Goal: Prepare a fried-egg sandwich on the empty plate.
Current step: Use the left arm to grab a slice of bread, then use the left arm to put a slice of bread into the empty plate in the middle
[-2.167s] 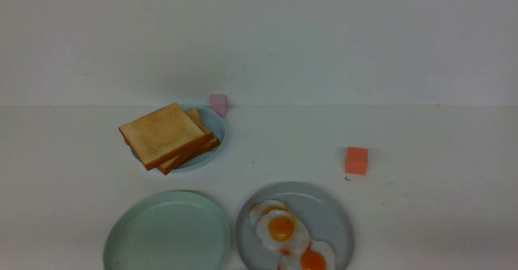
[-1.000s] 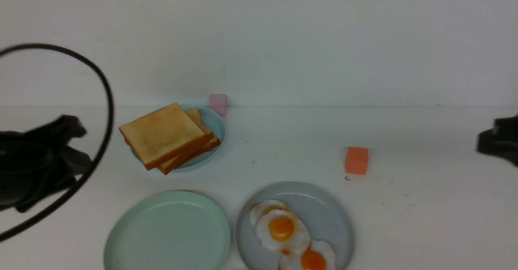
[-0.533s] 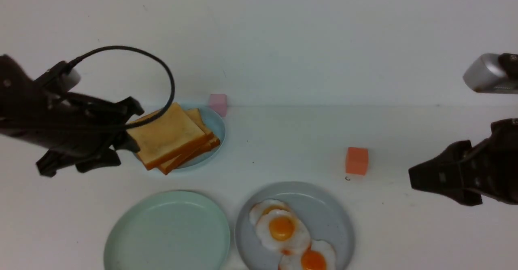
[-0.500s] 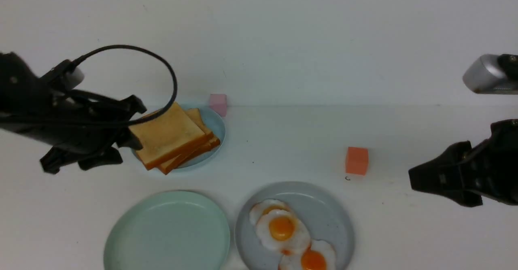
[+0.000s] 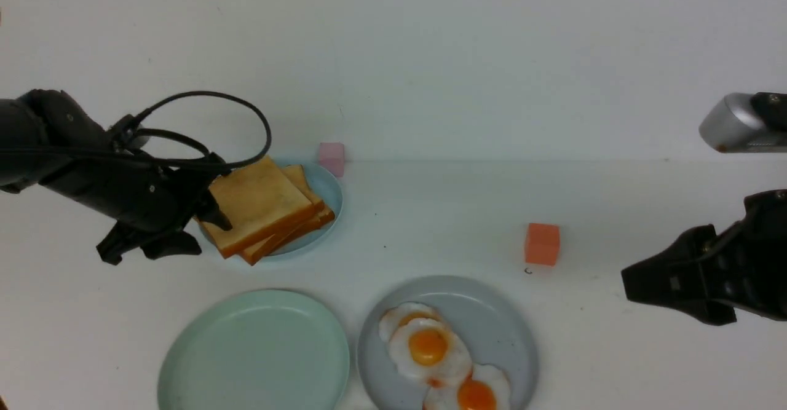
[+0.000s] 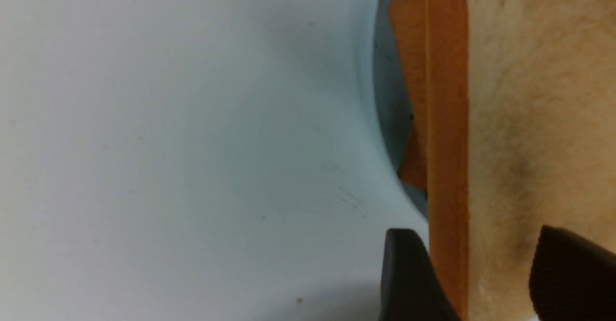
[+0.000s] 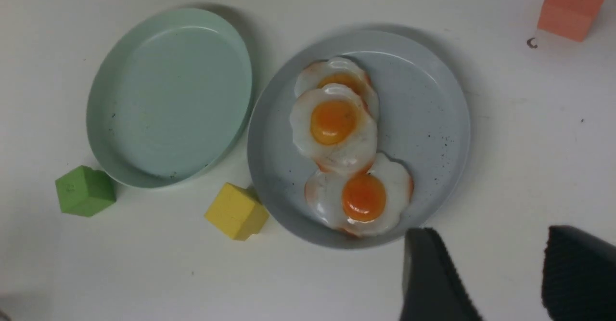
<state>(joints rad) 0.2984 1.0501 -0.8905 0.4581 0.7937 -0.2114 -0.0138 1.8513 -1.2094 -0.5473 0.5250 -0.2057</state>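
– Front view first: where does the toast stack (image 5: 264, 210) lie?
– On the small light-blue plate (image 5: 324, 190), at the far left of the surface (image 5: 430, 213). There are three slices, the upper one skewed over the lower two. A pink cube (image 5: 331, 157) stands just behind that plate.
– And the left claw (image 5: 216, 196)?
– It is at the stack's left edge. The left wrist view shows it spread, with one finger (image 6: 409, 282) beside the top slice's crust and the other over its top face. Whether they touch the bread I cannot tell.
– The mint-green plate (image 5: 255, 351)?
– Bare, at the near edge, just beside the grey-blue plate (image 5: 510, 336), which carries three overlapping fried eggs (image 5: 428, 347).
– The right claw (image 5: 639, 278)?
– Gaping and holding nothing, out to the right of the orange cube (image 5: 541, 244). Its wrist view adds a green cube (image 7: 84, 191) near the mint-green plate and a yellow cube (image 7: 236, 210) just beside the grey-blue plate's rim.
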